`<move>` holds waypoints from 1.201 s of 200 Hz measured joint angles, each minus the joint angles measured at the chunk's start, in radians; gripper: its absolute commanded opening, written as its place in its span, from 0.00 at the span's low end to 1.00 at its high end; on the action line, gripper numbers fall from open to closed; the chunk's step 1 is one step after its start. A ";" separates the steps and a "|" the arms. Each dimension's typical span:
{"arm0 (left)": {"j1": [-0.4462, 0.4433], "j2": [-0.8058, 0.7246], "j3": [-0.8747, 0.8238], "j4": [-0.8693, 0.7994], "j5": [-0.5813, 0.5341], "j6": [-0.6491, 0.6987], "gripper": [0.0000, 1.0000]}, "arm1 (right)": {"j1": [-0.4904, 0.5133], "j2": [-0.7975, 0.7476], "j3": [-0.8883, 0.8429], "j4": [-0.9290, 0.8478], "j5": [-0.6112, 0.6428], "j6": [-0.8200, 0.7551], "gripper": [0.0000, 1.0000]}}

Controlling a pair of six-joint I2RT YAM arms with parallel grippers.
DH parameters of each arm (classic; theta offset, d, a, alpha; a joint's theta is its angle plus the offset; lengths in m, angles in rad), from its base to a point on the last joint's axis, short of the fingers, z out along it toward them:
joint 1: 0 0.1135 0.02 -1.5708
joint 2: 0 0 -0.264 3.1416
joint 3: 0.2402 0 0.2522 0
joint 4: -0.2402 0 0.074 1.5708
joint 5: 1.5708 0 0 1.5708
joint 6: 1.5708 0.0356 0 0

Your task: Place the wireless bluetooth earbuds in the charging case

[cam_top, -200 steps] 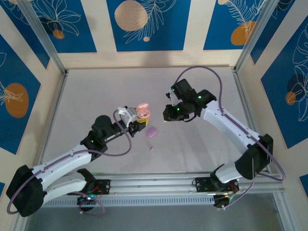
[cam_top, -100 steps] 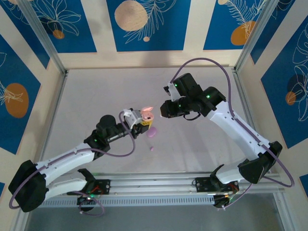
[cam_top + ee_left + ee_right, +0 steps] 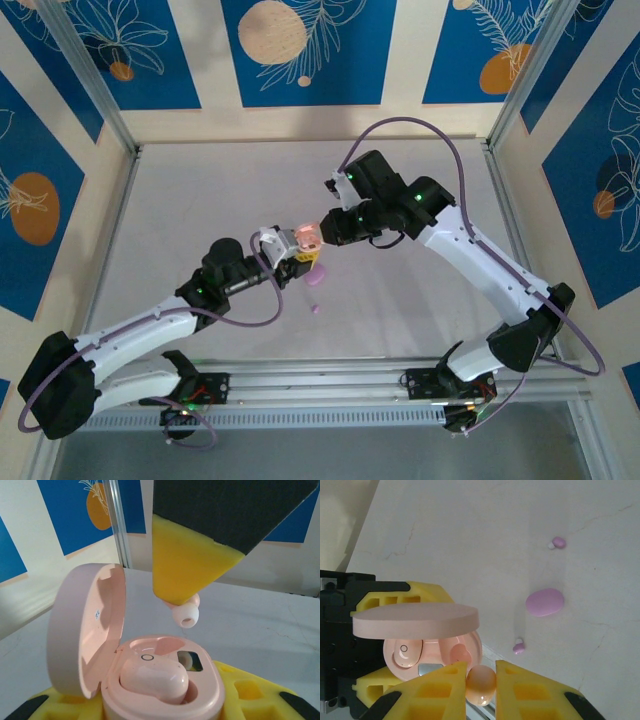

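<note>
A pale grey matte table (image 3: pixel 200 190) lies inside a booth of cream walls with blue leaf-print panels (image 3: pixel 300 50), framed by slanting aluminium posts (image 3: pixel 90 80). Fine hairline cracks mark the surface in the right wrist view.

Near the table's middle rests a closed, smooth purple oval case (image 3: pixel 545 602). Two tiny purple earbuds lie loose on the table apart from it: one purple earbud beyond the case (image 3: pixel 558 542) and one purple earbud nearer the grippers (image 3: pixel 519 647).

The pink oval plastic charging case (image 3: pixel 165 690) is held off the table with its round pink lid (image 3: pixel 85 625) hinged open and standing upright. Inside, a glossy pink earbud seated in one socket (image 3: pixel 155 677) fills the left well; the neighbouring empty socket (image 3: pixel 187 660) is a plain pink hollow.

The left arm reaches diagonally from the lower left, and the left gripper (image 3: pixel 300 255) is clamped on the base of the charging case, its yellow foam pads on either side. The right arm arches up from the lower right and folds back toward the centre. The right gripper (image 3: pixel 481 680) pinches a second small pink earbud with a white tip (image 3: pixel 186 616) between its yellow pads. That earbud hangs tip down just above the empty socket, not touching the case.
</note>
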 measured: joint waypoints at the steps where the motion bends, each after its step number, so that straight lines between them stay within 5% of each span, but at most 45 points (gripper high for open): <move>1: 0.000 0.000 0.000 0.000 0.000 0.000 0.23 | 0.000 0.000 0.000 0.000 0.000 0.000 0.20; 240: -0.011 0.006 0.000 0.000 -0.014 -0.001 0.23 | 0.100 0.098 0.079 -0.052 0.174 -0.061 0.26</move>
